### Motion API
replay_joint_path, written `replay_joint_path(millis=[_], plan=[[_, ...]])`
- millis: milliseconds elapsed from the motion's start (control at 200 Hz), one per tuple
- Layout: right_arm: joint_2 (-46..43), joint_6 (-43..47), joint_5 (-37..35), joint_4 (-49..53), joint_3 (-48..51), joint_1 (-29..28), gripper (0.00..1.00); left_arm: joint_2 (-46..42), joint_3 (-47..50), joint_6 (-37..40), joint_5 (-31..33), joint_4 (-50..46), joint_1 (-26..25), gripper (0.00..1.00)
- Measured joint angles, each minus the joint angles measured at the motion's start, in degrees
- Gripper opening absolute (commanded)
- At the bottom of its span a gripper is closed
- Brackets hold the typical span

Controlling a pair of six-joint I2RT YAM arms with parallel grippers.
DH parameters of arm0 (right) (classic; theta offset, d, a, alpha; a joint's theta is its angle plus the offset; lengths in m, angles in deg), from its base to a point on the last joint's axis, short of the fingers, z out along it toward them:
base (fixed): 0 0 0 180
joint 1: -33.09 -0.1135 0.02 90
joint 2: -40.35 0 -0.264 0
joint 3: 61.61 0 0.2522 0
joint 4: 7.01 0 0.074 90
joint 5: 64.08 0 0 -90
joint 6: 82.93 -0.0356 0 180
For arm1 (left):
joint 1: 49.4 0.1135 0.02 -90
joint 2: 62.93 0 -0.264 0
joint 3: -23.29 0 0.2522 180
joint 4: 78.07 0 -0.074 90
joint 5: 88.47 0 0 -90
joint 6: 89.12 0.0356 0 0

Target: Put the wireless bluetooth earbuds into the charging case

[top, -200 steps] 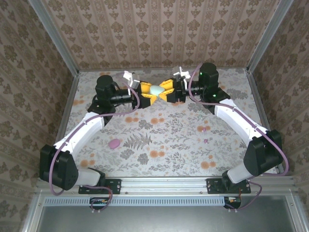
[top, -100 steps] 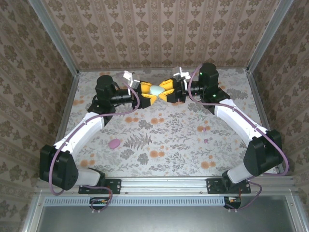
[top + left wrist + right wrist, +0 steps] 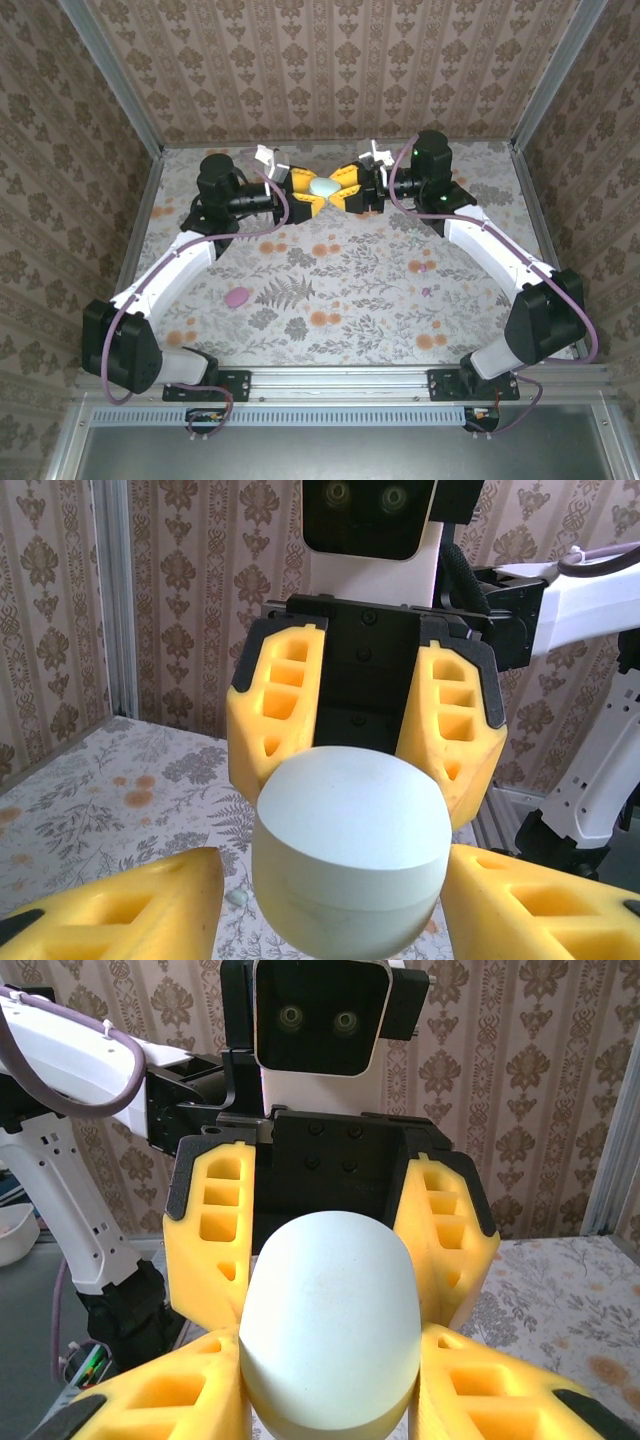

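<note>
Case, lid shut, held above the table's far edge, left gripper part open around it and right gripper clamped on it; we judge opening is in hand, with prying the lid next.

No text, brand, label or number can be read. The pale charging case has a plain, unmarked shell, and the wallpaper behind the case carries ornament only, no lettering.
</note>
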Motion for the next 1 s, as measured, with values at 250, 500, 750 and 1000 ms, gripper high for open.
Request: replay_joint_path(millis=[250,500,750,1000], plan=[[0.0,-0.07,-0.02,-0.02,0.0,-0.04,0.38,0.0,-0.13,1.03,-0.59,-1.49,0.0,0.56],[0.0,-0.24,-0.02,-0.02,0.0,-0.04,0.37,0.09,-0.39,1.84,-0.63,-2.71,0.0,0.55],[-0.11,-0.09,0.02,0.04,0.0,-0.07,0.37,0.28,-0.96,1.86,-0.52,-2.64,-1.81,0.56],[-0.33,0.42,0.04,0.09,0.0,-0.07,0.38,0.28,-0.96,1.86,-0.52,-2.71,-1.81,0.5]])
